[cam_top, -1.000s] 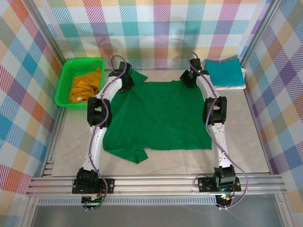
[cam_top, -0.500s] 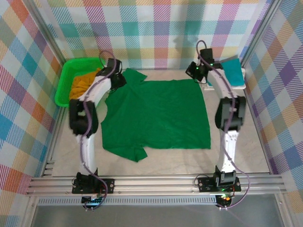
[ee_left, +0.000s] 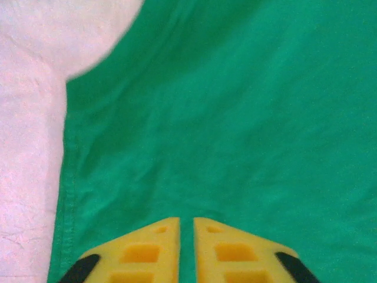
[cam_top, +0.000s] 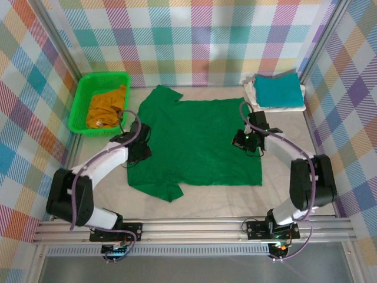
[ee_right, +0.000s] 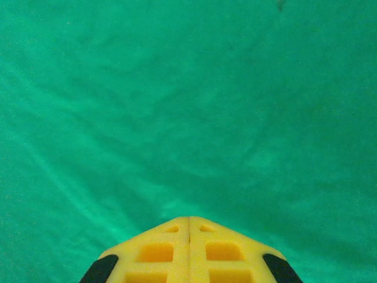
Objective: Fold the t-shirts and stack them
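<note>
The left tool (cam_top: 140,152) is nearly closed, with a thin slit between its yellow fingers (ee_left: 147,250) and nothing gripped. It sits at the neck edge of the dark green t-shirt (cam_top: 194,141). The right tool (cam_top: 242,141) is fully closed and empty, over the shirt's right part.

The shirt lies spread flat mid-bench. Its long axis runs left to right, with neck and both sleeves to the left and the hem to the right. At the far right corner of the bench (cam_top: 200,197), a folded teal t-shirt (cam_top: 280,88) rests on a white t-shirt (cam_top: 254,94). At far left, a mustard yellow t-shirt (cam_top: 106,109) is crumpled in a green basket (cam_top: 103,75).
</note>
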`<state>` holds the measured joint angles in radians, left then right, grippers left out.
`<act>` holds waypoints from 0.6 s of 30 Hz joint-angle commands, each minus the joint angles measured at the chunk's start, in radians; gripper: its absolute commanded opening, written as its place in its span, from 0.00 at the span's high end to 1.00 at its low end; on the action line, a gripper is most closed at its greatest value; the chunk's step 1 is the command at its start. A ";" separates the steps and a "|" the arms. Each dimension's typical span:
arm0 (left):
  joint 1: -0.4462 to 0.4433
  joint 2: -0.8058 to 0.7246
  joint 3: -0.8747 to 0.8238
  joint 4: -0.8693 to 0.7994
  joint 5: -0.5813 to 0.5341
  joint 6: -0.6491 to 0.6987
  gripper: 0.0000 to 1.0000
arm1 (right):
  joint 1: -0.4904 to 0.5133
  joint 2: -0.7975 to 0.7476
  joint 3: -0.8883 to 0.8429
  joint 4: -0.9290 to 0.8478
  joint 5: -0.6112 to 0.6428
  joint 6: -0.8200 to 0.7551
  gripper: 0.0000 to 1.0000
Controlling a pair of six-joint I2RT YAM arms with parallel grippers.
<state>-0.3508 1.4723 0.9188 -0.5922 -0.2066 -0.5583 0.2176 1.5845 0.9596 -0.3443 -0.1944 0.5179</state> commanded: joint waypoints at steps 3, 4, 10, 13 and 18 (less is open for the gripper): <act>-0.004 0.163 0.075 0.102 -0.010 -0.015 0.92 | 0.009 0.137 0.122 0.011 0.074 -0.001 1.00; -0.004 0.205 0.099 0.104 -0.020 -0.017 0.93 | 0.008 0.169 0.157 -0.009 0.097 0.003 1.00; 0.002 0.389 0.220 0.116 -0.032 -0.021 0.95 | 0.005 0.333 0.295 -0.043 0.148 0.026 1.00; 0.014 0.459 0.278 0.112 -0.048 -0.023 0.95 | 0.001 0.404 0.356 -0.053 0.158 0.043 1.00; 0.032 0.553 0.385 0.100 -0.026 -0.032 0.96 | -0.013 0.551 0.502 -0.097 0.142 0.055 1.00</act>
<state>-0.3340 1.9541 1.2766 -0.4881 -0.2413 -0.5694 0.2138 2.0628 1.4052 -0.3885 -0.0563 0.5503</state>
